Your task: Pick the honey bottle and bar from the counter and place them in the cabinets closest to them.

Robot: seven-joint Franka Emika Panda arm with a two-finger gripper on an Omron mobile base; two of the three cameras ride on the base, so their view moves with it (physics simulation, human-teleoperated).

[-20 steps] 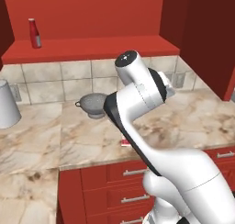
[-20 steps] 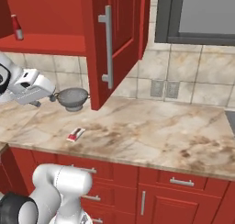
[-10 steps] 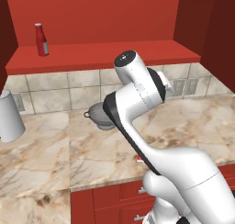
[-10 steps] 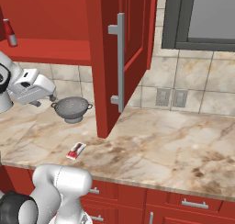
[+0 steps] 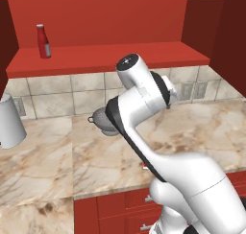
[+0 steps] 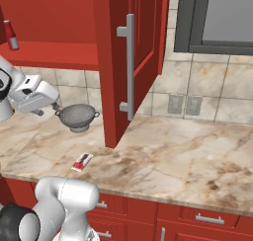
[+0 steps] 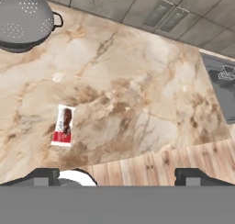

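The bar (image 7: 64,125), a small white packet with red markings, lies flat on the beige marble counter (image 7: 137,103) near its front edge; it is also on the counter in the right base view (image 6: 82,161). My gripper (image 7: 117,177) hangs well above the counter, open, with nothing between its widely spaced fingertips (image 7: 41,176). In the right base view the gripper (image 6: 48,109) sits left of the colander, higher than the bar. The open red cabinet's shelf (image 5: 110,55) runs above the counter. The honey bottle is out of view.
A grey colander (image 6: 76,117) stands by the tiled wall behind the bar. A tall slim red bottle (image 5: 43,41) stands on the cabinet shelf. An open cabinet door (image 6: 133,62) juts over the counter. A pale container (image 5: 9,122) is at far left, a sink (image 7: 225,90) at right.
Both base views have shifted and come closer, so the base has driven. The arm keeps its pose relative to the cameras. The bar and colander lie where they were.
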